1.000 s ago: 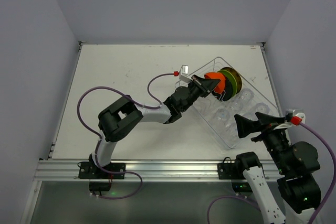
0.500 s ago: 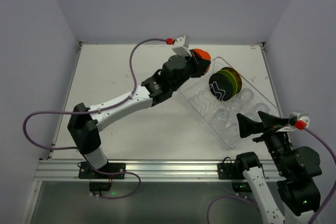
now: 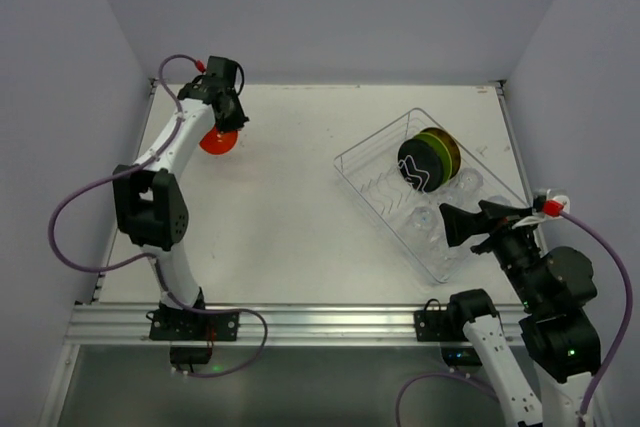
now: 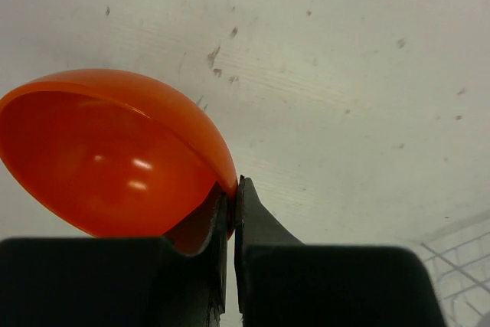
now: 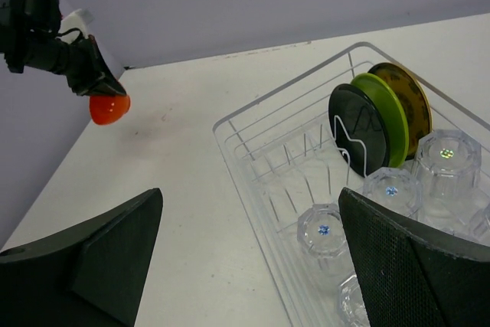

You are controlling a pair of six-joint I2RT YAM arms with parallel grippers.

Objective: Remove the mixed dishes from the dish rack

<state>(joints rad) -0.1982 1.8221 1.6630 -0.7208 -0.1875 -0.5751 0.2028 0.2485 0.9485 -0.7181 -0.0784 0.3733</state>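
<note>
Orange bowl point(image 4: 107, 155) pinched (by its rim) in left gripper point(image 4: 233, 189), seemingly airborne.

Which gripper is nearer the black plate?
Right. The right gripper hovers open by the rack, near the black plate; the left gripper holds the orange bowl far across the table.

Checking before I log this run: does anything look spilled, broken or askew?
Nothing spilled or broken. Only the dish rack sits diagonally to the table edges; the left gripper pinches the orange bowl by its rim.
</note>
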